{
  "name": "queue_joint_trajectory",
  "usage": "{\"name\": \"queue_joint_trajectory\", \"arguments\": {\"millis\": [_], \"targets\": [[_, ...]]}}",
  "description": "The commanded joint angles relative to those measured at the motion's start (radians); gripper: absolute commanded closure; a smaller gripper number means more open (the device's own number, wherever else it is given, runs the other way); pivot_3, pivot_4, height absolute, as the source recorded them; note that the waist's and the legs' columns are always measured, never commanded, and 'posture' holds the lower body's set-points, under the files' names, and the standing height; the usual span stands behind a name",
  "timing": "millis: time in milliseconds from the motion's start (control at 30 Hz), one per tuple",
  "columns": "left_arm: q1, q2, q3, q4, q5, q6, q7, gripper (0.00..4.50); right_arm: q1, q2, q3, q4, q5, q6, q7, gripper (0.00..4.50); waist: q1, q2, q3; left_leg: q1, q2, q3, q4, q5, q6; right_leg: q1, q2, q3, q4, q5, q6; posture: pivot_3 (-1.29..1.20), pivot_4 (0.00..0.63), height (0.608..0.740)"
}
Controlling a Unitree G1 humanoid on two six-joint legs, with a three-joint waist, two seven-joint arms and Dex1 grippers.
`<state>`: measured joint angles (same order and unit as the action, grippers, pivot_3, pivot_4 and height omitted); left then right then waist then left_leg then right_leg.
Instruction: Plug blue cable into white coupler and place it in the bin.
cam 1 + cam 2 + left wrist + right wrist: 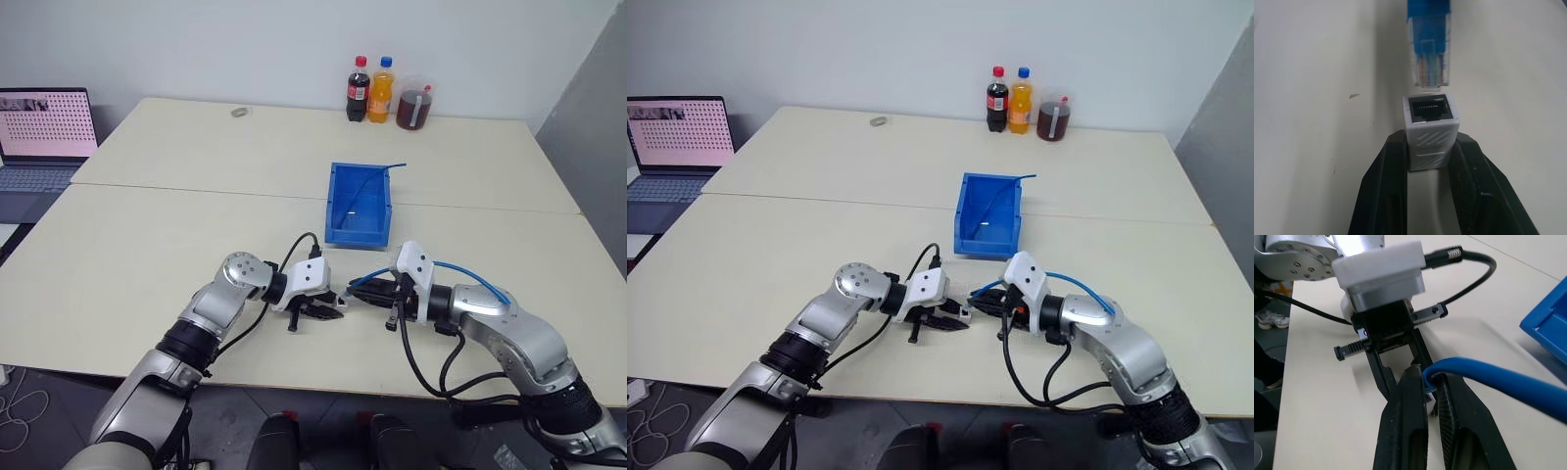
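The white coupler [1431, 128] is clamped between my left gripper's [336, 311] black fingers [1383, 191], its dark socket facing outward. Directly in front of that socket hangs the clear plug of the blue cable [1429, 54], its tip at the socket's rim but not inside. My right gripper [357, 297] is shut on the cable just behind the plug, and the cable [472, 273] loops back over the right forearm. In the right wrist view the cable [1488, 377] runs out between the shut fingers [1406, 401], facing the left gripper [1397, 363]. The bin [334, 201] stands just beyond both grippers.
A thin darker blue cable [370, 184] lies across the bin and sticks out over its far corner. Two bottles [370, 90] and a jar of dark liquid [413, 106] stand at the table's far edge. A laptop [44, 127] sits off to the left. A small ring-like object [238, 112] lies on the far table.
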<state>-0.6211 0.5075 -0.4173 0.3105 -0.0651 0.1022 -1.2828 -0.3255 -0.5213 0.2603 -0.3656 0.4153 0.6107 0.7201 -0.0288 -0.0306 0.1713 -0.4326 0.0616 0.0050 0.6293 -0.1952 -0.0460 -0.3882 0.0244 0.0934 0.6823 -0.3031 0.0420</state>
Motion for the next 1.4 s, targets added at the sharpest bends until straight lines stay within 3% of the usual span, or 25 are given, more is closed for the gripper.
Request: {"name": "queue_joint_trajectory", "arguments": {"millis": [33, 767, 1100, 1400], "targets": [[0.021, -0.003, -0.022, 0.010, 0.033, 0.007, -0.004, 3.68, -0.018, 0.020, 0.002, -0.006, -0.011, -0.033, 0.016, 4.47, 0.000, 0.000, 0.000, 0.000, 0.000, 0.000, 0.000, 0.000, 0.000, 0.000, 0.000, 0.000, 0.000, 0.000, 0.000, 0.00, 0.150, 0.740], [0.022, 0.000, -0.015, 0.014, 0.036, 0.008, 0.005, 3.68, 0.005, 0.025, 0.065, 0.012, -0.104, -0.030, 0.054, 4.47, 0.000, 0.000, -0.001, 0.001, 0.000, 0.000, 0.000, 0.000, 0.000, 0.001, 0.000, 0.000, 0.001, 0.000, 0.000, 0.00, 0.150, 0.740], [0.028, 0.000, -0.014, 0.010, 0.041, 0.003, 0.009, 3.68, 0.023, 0.058, -0.011, 0.022, -0.011, 0.112, 0.032, 4.47, -0.001, 0.001, -0.003, 0.001, 0.000, 0.000, 0.000, 0.000, 0.000, 0.001, 0.000, 0.000, 0.001, 0.000, 0.000, 0.00, 0.150, 0.740], [0.032, 0.000, -0.013, 0.006, 0.045, 0.001, 0.008, 3.68, 0.024, 0.074, -0.002, 0.022, -0.019, 0.149, -0.009, 4.47, -0.002, 0.002, -0.006, 0.002, 0.000, 0.000, 0.000, 0.000, 0.000, 0.001, 0.000, 0.000, 0.001, 0.000, 0.000, 0.00, 0.150, 0.740]]}}
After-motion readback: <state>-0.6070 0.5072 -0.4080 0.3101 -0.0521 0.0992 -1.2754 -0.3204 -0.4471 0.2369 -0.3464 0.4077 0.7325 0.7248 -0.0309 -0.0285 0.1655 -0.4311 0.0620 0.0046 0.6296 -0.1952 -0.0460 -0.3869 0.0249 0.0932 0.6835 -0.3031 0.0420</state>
